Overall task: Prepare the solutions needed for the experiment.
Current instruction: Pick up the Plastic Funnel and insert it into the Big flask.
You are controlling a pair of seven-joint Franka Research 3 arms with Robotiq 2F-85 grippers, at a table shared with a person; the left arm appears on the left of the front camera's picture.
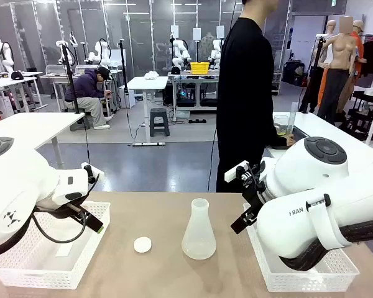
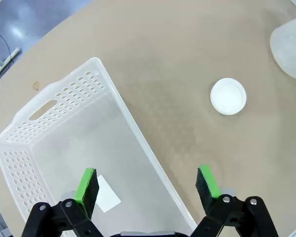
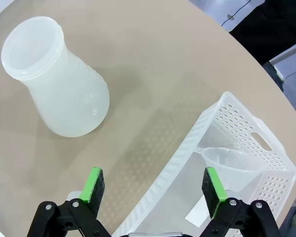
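Frosted plastic conical flask [image 1: 199, 231] stands mid-table, round white cap [image 1: 143, 244] at its nine o'clock. Left gripper [image 2: 147, 183] gapes wide above a perforated white basket [image 2: 64, 94]; right gripper [image 3: 155, 183] likewise, a clear funnel [image 3: 234, 163] partly hidden behind its finger.

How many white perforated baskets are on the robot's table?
2. The left basket sits at the left end of the table, the right basket at its right end, partly covered by the right arm.

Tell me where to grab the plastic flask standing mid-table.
Take the flask by its neck, just under the rim, probably coming in level from the side. It stands upright and open; the neck is straight and narrow, while the body flares into a wide slope.
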